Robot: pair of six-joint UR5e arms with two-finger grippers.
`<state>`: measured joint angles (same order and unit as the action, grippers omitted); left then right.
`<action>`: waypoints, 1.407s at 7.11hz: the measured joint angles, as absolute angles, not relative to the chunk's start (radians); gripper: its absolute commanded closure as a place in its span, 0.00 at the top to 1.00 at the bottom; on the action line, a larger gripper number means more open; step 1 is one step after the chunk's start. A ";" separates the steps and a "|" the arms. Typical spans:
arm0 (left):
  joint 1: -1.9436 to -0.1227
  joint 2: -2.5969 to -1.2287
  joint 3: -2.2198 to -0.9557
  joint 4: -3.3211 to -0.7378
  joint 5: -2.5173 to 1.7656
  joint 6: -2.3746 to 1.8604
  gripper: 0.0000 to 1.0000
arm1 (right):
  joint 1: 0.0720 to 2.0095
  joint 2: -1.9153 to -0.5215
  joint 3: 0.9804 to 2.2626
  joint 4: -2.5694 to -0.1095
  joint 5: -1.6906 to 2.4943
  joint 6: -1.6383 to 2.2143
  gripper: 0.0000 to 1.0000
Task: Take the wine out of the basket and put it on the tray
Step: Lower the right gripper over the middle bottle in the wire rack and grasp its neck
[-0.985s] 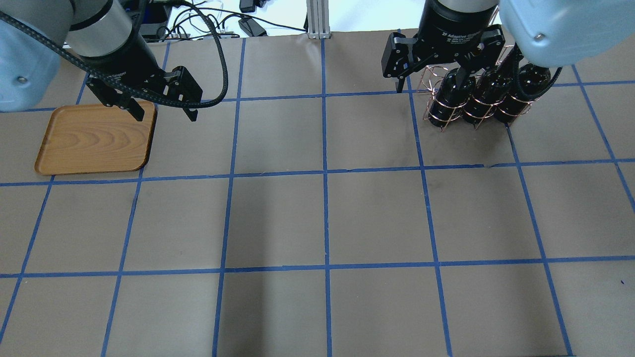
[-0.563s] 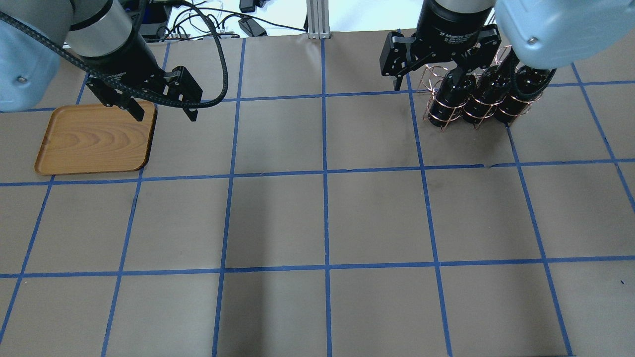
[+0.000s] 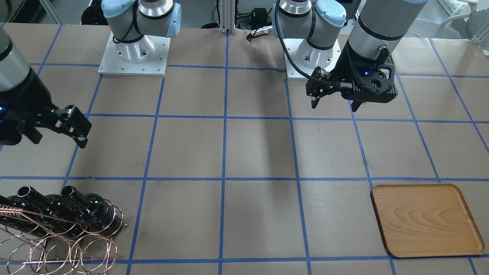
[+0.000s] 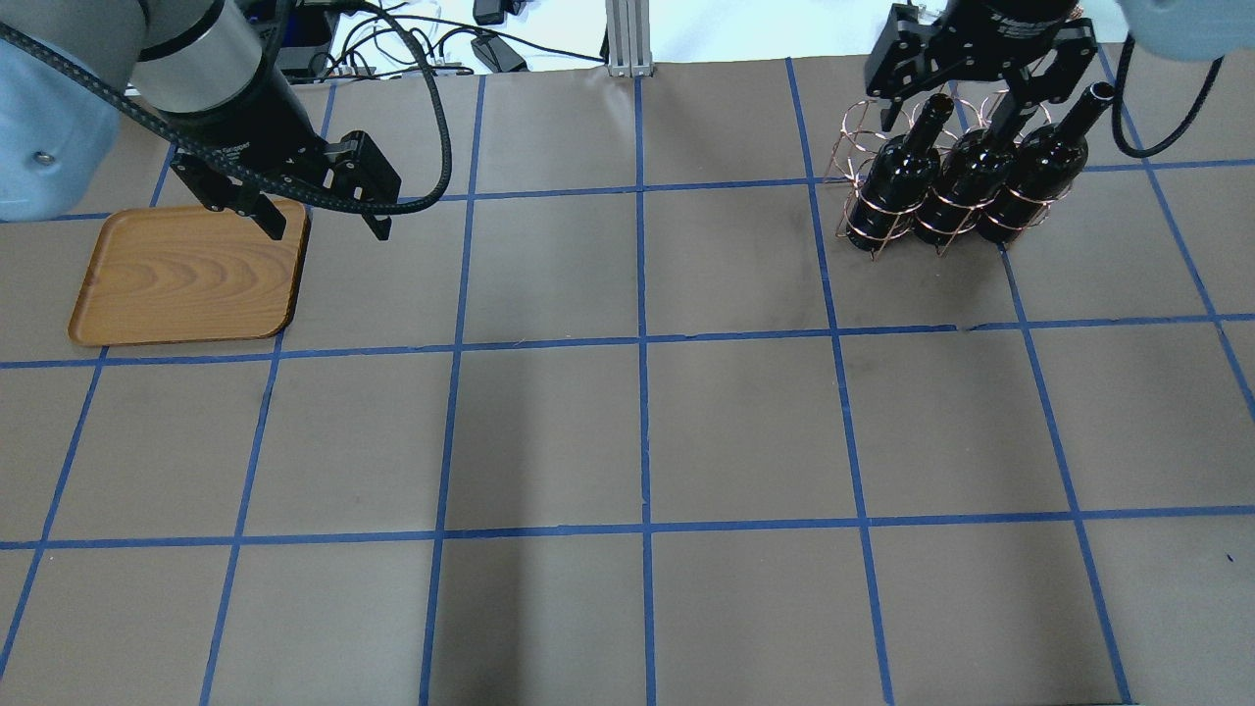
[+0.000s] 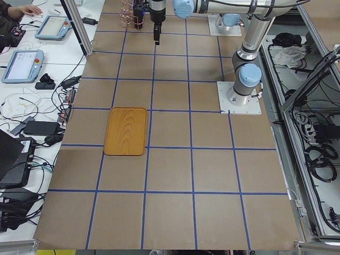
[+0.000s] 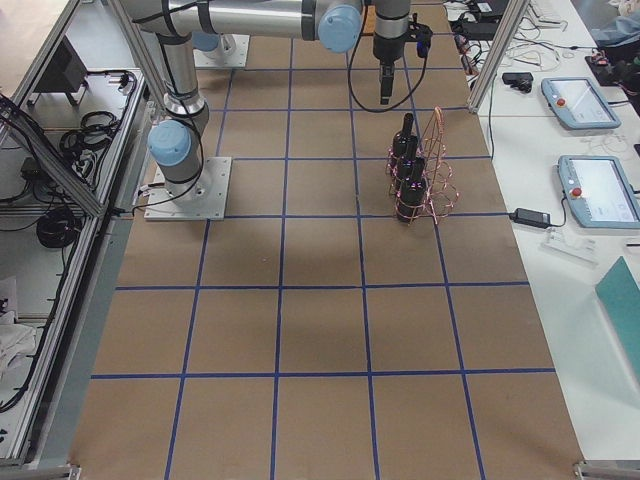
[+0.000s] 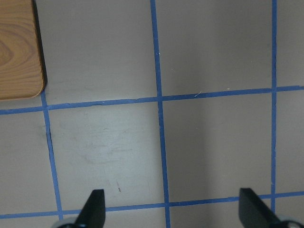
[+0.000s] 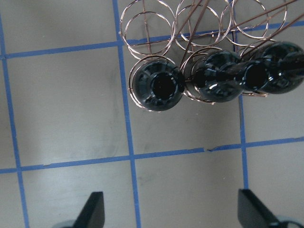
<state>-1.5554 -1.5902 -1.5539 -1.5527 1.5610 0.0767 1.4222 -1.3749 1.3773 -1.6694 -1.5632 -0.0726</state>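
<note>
Three near-black wine bottles (image 4: pixel 897 181) stand upright side by side in the copper wire basket (image 4: pixel 855 137) at the far right. The right wrist view looks down on their open mouths (image 8: pixel 163 88) and the basket's rings (image 8: pixel 147 23). My right gripper (image 4: pixel 946 118) is open and empty, held above the bottles and beside them (image 3: pixel 59 139), touching none. The wooden tray (image 4: pixel 186 275) lies empty at the far left. My left gripper (image 4: pixel 328 227) is open and empty, hovering by the tray's right edge (image 7: pixel 16 47).
The table is brown paper with a blue tape grid (image 4: pixel 642 338). The two arm bases (image 3: pixel 133 49) stand at the robot's side. Cables and an aluminium post (image 4: pixel 623 39) lie beyond the far edge. The basket's twisted handle (image 3: pixel 15 212) leans over the bottles.
My right gripper has moved toward the top right of the overhead view, still open, uncovering the bottle necks. The left arm, tray and bottles have not moved.
</note>
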 measured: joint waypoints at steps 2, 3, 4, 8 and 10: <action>-1.555 -1.591 -1.554 -1.548 1.561 0.077 1.00 | 1.370 -1.313 1.366 -1.731 -1.564 -0.177 0.99; -1.555 -1.591 -1.554 -1.547 1.562 0.077 1.00 | 1.358 -1.285 1.365 -1.746 -1.563 -0.207 0.97; -1.555 -1.591 -1.554 -1.547 1.562 0.077 1.00 | 1.352 -1.262 1.365 -1.758 -1.564 -0.235 0.96; -1.555 -1.591 -1.554 -1.547 1.562 0.077 1.00 | 1.347 -1.210 1.365 -1.804 -1.566 -0.253 0.57; -1.555 -1.591 -1.555 -1.547 1.561 0.077 1.00 | 1.346 -1.204 1.365 -1.807 -1.565 -0.248 0.41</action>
